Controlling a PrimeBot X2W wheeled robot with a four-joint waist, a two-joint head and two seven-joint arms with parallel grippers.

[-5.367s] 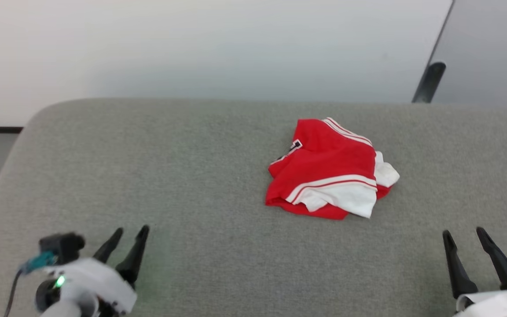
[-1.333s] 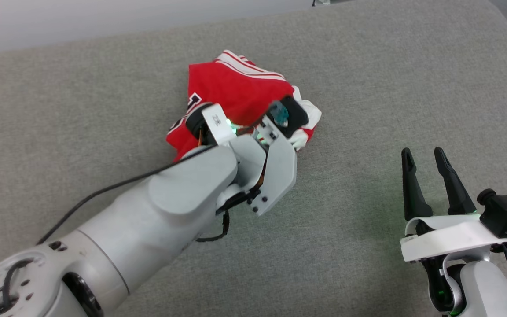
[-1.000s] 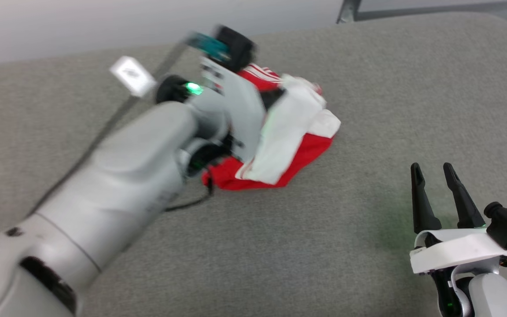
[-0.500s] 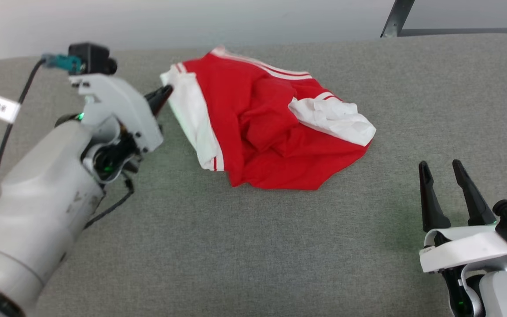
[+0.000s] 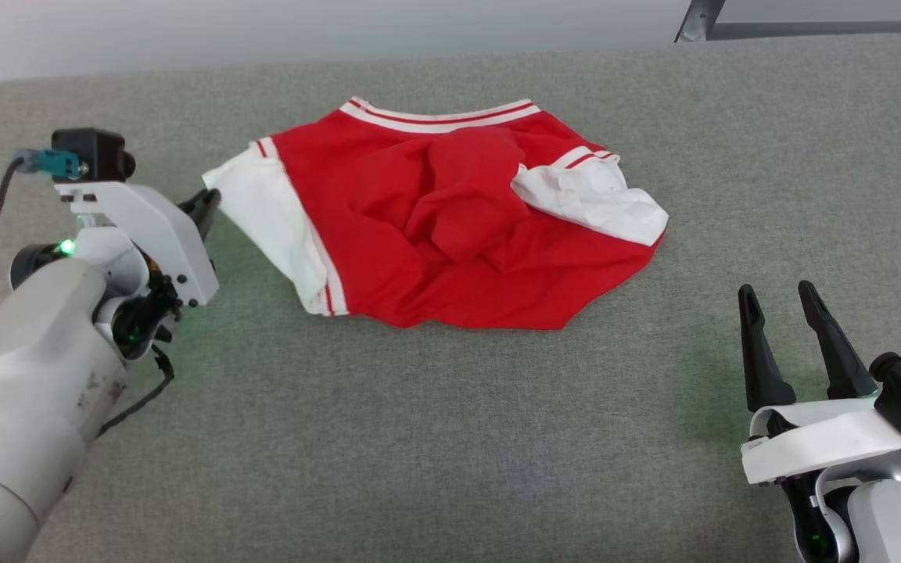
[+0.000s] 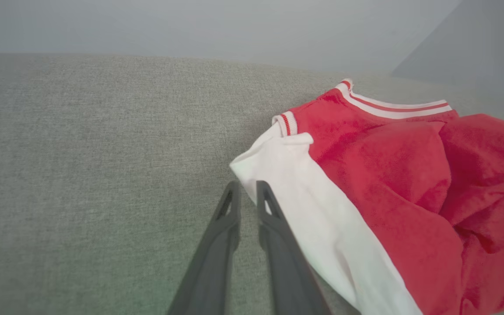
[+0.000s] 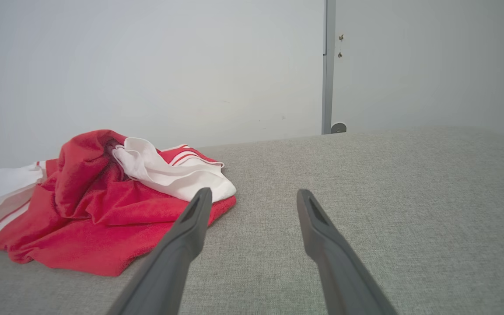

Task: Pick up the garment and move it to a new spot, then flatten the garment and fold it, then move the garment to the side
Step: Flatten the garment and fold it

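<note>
The garment point(image 5: 450, 234), a red jersey with white sleeve panels and striped trim, lies partly spread and rumpled on the grey cushioned surface point(image 5: 419, 438). Its lettering is hidden. My left gripper point(image 5: 206, 202) is at the garment's left end, shut on the corner of the white sleeve. In the left wrist view the near-closed fingertips of that gripper point(image 6: 246, 188) meet the sleeve's edge, and the garment point(image 6: 387, 175) stretches off to the right. My right gripper point(image 5: 775, 291) stands open over bare surface, right of and nearer than the garment. From the right wrist, the garment point(image 7: 94, 218) lies left of the open right gripper point(image 7: 252, 194).
A pale wall runs behind the grey surface's far edge. A metal post point(image 7: 327, 65) stands beyond the far right corner. Bare grey surface lies in front of the garment and to its right.
The left gripper has drawn the white sleeve out to the left, and the bunched garment has opened into a wider, flatter shape. The right gripper has stayed open in place.
</note>
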